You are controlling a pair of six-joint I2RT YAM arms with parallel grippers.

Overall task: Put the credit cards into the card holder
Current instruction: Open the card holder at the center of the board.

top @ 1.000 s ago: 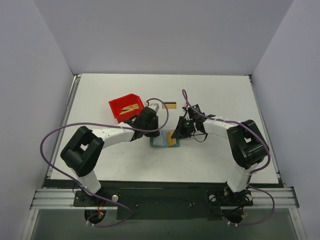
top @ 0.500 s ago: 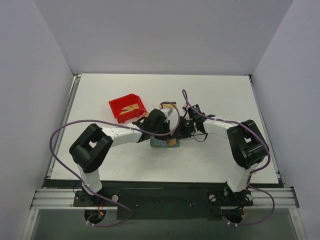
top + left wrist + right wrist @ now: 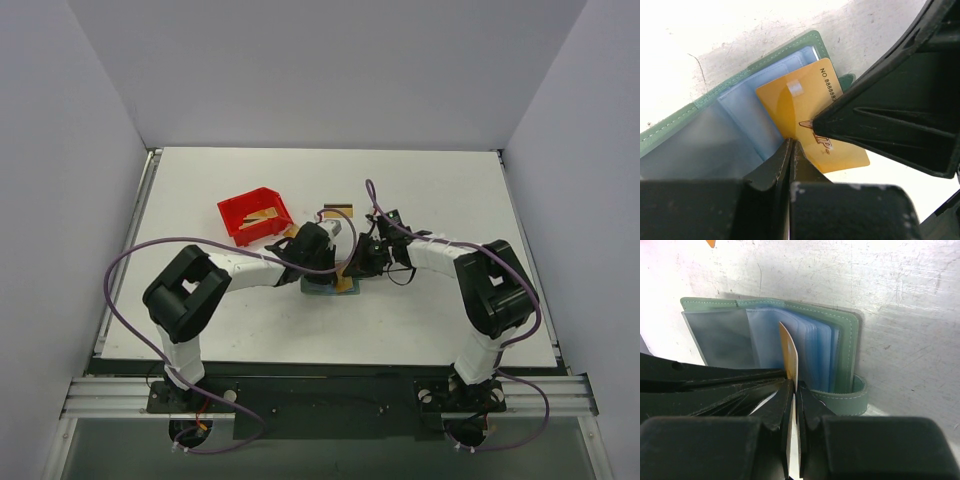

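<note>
The card holder (image 3: 700, 125) lies open on the table, grey-green outside with light blue pockets; it also shows under both grippers from above (image 3: 322, 287). One of the gold credit cards (image 3: 805, 105) stands partly in a pocket, pinched edge-on (image 3: 789, 356) by my right gripper (image 3: 794, 385), which is shut on it. My left gripper (image 3: 790, 143) is shut with nothing between its jaws, its tip down on the pocket at the card's near edge. Another credit card (image 3: 338, 210) with a dark stripe lies flat behind the wallet.
A red plastic bin (image 3: 236, 212) holding more gold cards stands at the back left of the wallet. The two arms meet over the wallet, fingers almost touching. The wallet's snap tab (image 3: 856, 396) curls up beside my right fingers.
My left arm has swung right, from beside the red bin to over the open card holder. The right gripper has stayed put, still holding the card in the wallet.
</note>
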